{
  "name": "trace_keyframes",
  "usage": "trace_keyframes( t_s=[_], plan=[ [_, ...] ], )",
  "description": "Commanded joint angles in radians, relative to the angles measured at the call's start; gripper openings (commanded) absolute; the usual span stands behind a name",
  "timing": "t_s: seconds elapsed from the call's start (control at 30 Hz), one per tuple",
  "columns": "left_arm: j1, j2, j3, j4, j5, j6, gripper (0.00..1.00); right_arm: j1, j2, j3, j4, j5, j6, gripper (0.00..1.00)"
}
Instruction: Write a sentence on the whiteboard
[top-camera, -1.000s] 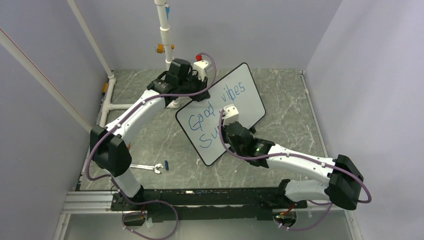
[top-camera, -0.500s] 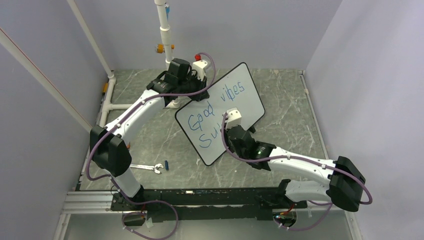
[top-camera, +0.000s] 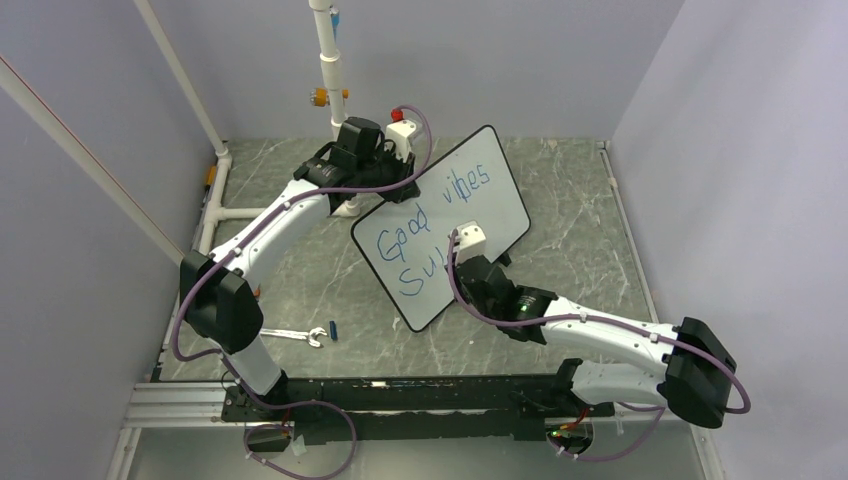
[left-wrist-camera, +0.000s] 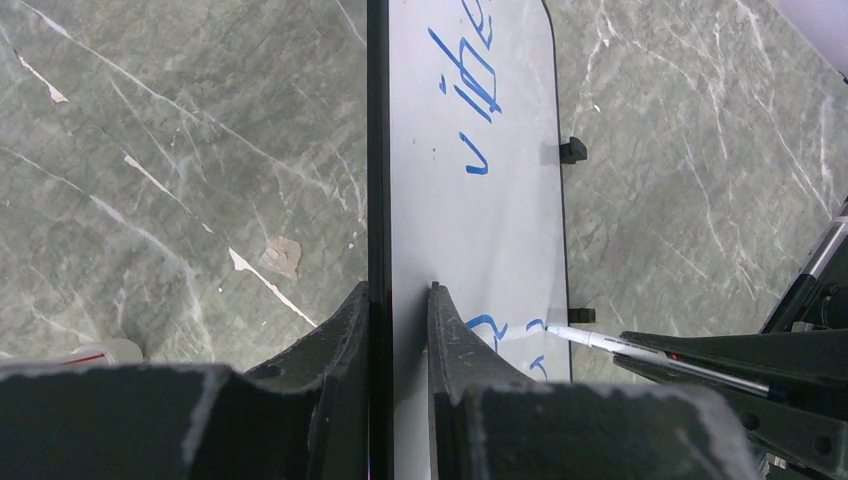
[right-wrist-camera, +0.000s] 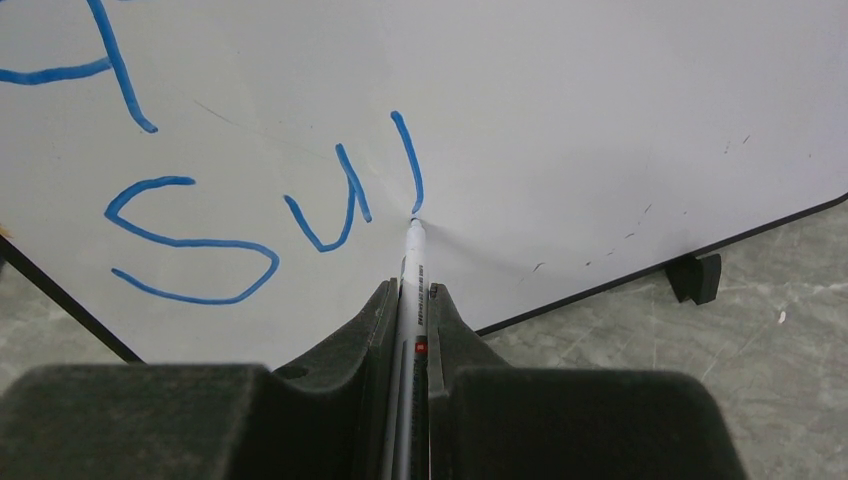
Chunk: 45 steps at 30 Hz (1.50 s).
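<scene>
The whiteboard (top-camera: 470, 195) stands tilted at the middle of the table, propped on its long edge. Its blue sentence (top-camera: 405, 240) reads "Good vibes" with "Su" and a further stroke beneath. My left gripper (left-wrist-camera: 398, 292) is shut on the whiteboard's top edge (left-wrist-camera: 378, 150) and holds it up. My right gripper (right-wrist-camera: 412, 288) is shut on a white marker (right-wrist-camera: 413, 262), whose tip touches the board (right-wrist-camera: 600, 120) at the foot of a fresh blue stroke (right-wrist-camera: 410, 160). The marker also shows in the left wrist view (left-wrist-camera: 640, 350).
A metal wrench (top-camera: 295, 335) and a small blue cap (top-camera: 332, 329) lie on the marble table at the front left. A white pipe stand (top-camera: 330, 70) rises at the back. The board's black feet (right-wrist-camera: 695, 277) rest on the table.
My right gripper has drawn the marker down the board toward the near edge, adding a stroke after "Su". The left gripper and the board have not moved.
</scene>
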Motion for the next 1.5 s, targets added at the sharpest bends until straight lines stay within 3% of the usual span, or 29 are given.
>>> trace_keyframes(
  t_s=[0.0,0.73,1.47],
  plan=[
    [0.004,-0.035,0.001,0.034,-0.081,0.072,0.0,-0.003,-0.013,0.053,-0.003,-0.007,-0.016,0.0],
    [0.005,-0.041,0.002,0.032,-0.077,0.072,0.0,-0.018,0.132,0.238,-0.002,0.062,-0.139,0.0],
    [0.008,-0.043,0.001,0.035,-0.077,0.069,0.0,-0.07,0.001,0.16,0.007,0.008,-0.088,0.0]
  ],
)
